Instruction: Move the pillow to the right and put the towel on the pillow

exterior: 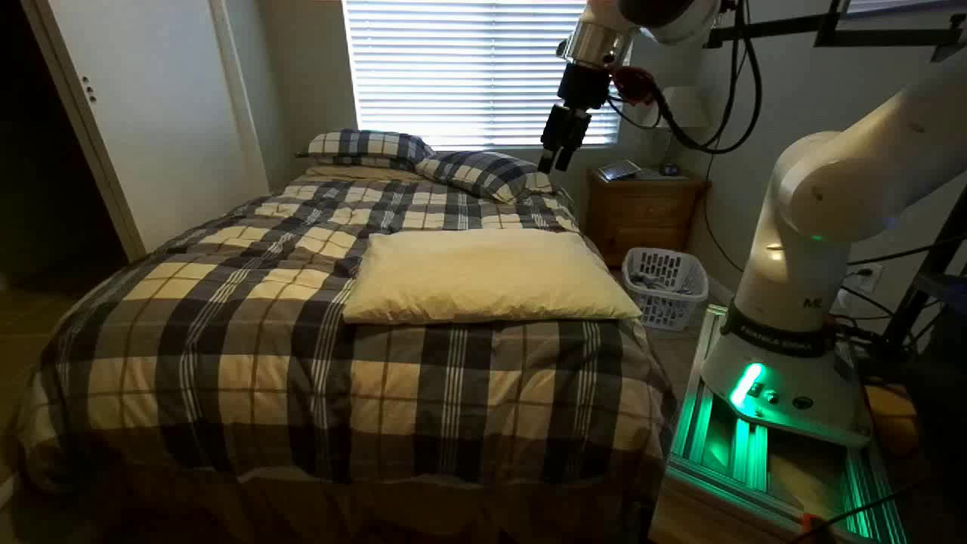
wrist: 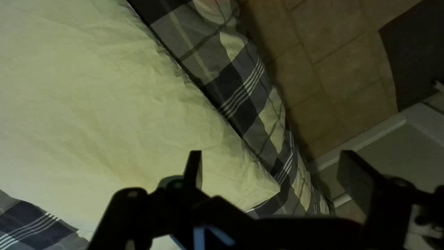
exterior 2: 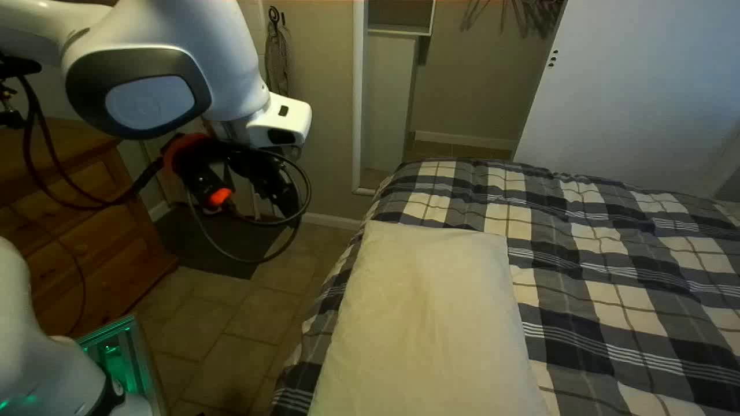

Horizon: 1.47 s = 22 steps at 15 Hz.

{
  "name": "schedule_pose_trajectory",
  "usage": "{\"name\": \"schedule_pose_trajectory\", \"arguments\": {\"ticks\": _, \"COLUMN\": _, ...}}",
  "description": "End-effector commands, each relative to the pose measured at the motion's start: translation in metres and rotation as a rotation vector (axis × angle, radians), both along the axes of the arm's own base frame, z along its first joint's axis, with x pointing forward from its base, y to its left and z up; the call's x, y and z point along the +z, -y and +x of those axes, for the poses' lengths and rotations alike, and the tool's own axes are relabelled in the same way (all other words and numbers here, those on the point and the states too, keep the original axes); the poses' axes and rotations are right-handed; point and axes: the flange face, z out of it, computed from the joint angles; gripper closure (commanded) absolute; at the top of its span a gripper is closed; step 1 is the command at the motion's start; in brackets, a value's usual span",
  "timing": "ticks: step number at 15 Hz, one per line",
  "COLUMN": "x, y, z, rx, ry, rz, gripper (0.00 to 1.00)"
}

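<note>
From here the gripper (exterior: 554, 161) hangs empty, fingers (wrist: 193, 168) wide, well above the pillow (exterior: 491, 276) near the bed's (exterior: 446, 400) foot edge, so I'd pinch a corner deeply and drag right; no towel in sight.

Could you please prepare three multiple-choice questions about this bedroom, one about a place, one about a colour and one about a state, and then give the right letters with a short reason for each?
1. Where does the cream pillow lie?
A) on the floor
B) on the plaid bedding
C) on the nightstand

2. What colour is the robot's base light?
A) red
B) blue
C) green

3. How is the gripper?
A) open
B) shut on the cream pillow
C) shut on nothing

1: B, since both exterior views show it lying on the checked cloth.
2: C, since it glows bright green in an exterior view.
3: A, since the wrist view shows its fingers wide apart.
</note>
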Motion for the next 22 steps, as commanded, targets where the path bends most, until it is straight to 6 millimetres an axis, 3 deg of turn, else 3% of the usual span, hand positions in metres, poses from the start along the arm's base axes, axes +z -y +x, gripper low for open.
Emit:
{"name": "schedule_pose_trajectory", "arguments": {"ticks": 1, "x": 0.000, "y": 0.000, "z": 0.000, "rx": 0.000, "ry": -0.001, "rz": 0.000, "gripper": 0.00}}
{"name": "schedule_pose_trajectory", "arguments": {"ticks": 5, "x": 0.000, "y": 0.000, "z": 0.000, "rx": 0.000, "ry": -0.001, "rz": 0.000, "gripper": 0.00}}
{"name": "schedule_pose_trajectory", "arguments": {"ticks": 10, "x": -0.049, "y": 0.065, "z": 0.046, "rx": -0.298, "ry": -0.027, "rz": -0.026, "gripper": 0.00}}
{"name": "schedule_pose_trajectory", "arguments": {"ticks": 13, "x": -0.090, "y": 0.083, "z": 0.075, "rx": -0.370, "ry": -0.034, "rz": -0.087, "gripper": 0.00}}
{"name": "schedule_pose_trajectory", "arguments": {"ticks": 17, "x": -0.150, "y": 0.076, "z": 0.112, "rx": -0.373, "ry": -0.096, "rz": -0.179, "gripper": 0.00}}
{"name": "schedule_pose_trajectory", "arguments": {"ticks": 22, "x": -0.208, "y": 0.049, "z": 0.137, "rx": -0.317, "ry": -0.174, "rz": -0.302, "gripper": 0.00}}
